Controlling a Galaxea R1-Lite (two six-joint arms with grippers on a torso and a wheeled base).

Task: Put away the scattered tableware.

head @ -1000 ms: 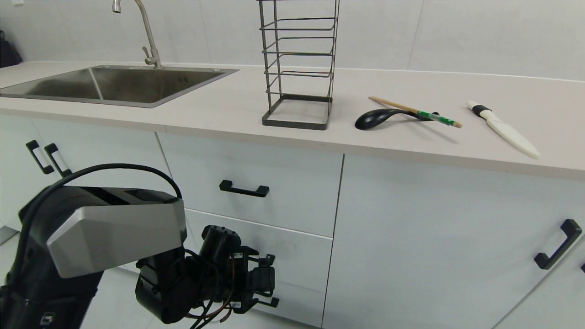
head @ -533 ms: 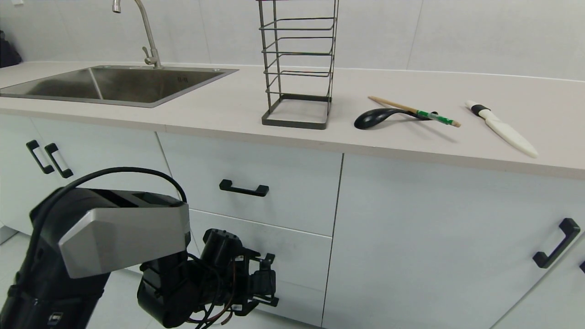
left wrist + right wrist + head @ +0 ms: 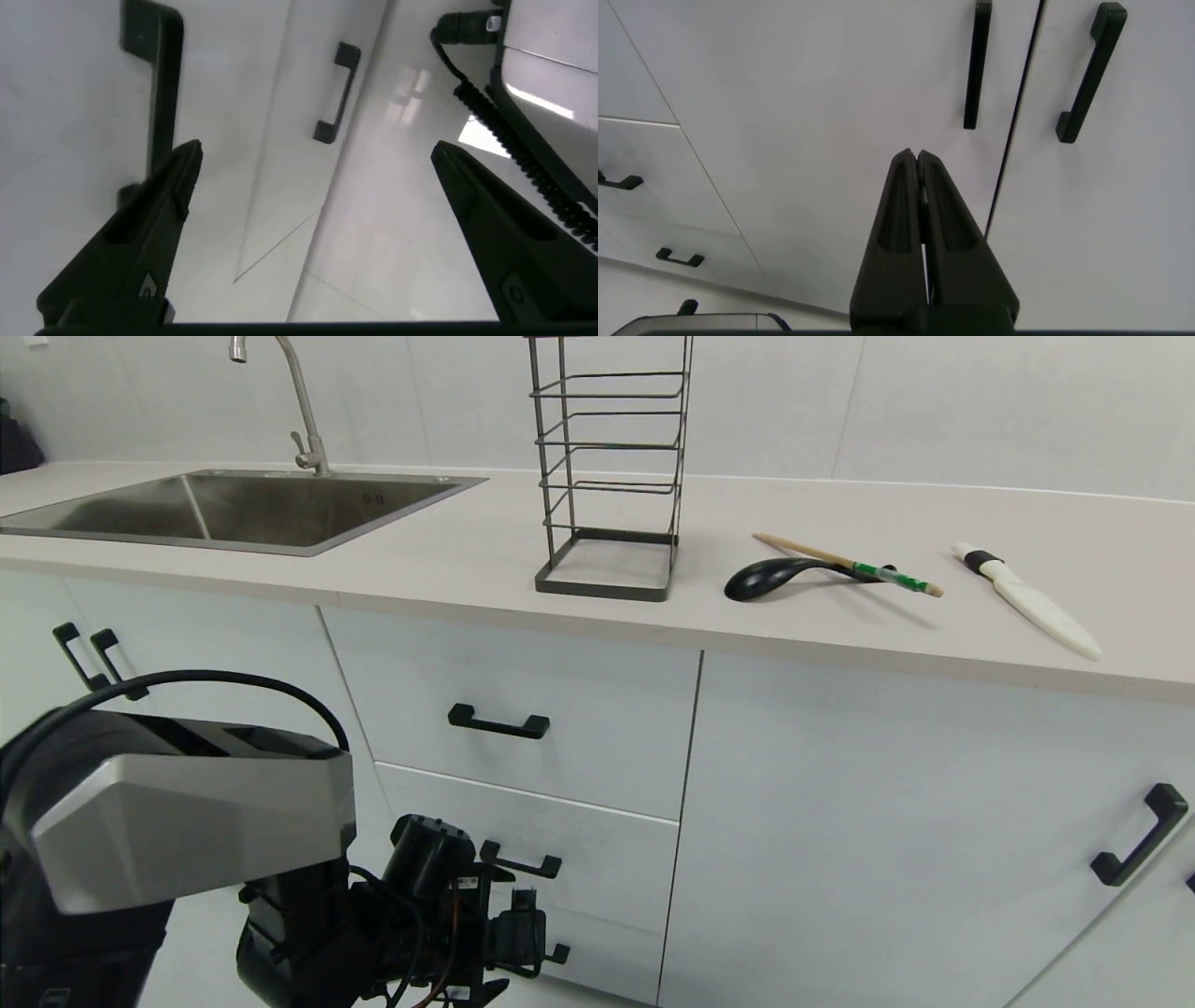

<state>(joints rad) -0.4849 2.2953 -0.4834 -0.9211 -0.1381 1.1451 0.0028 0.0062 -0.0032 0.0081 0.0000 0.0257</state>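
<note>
The black spoon [image 3: 761, 577] lies on the counter [image 3: 448, 569] a little back from its front edge, with a pair of chopsticks [image 3: 845, 563] (wooden, with a green band) resting across its handle. A white knife [image 3: 1027, 600] lies apart from them, nearer the right end. The wire rack [image 3: 607, 476] stands upright just left of the spoon, and the sink [image 3: 233, 509] is set in at the left end. Below the counter, the left gripper [image 3: 316, 151] hangs before the drawer fronts, fingers spread wide and holding nothing. The right gripper [image 3: 919, 157] faces the cabinet doors, fingers pressed together, empty.
</note>
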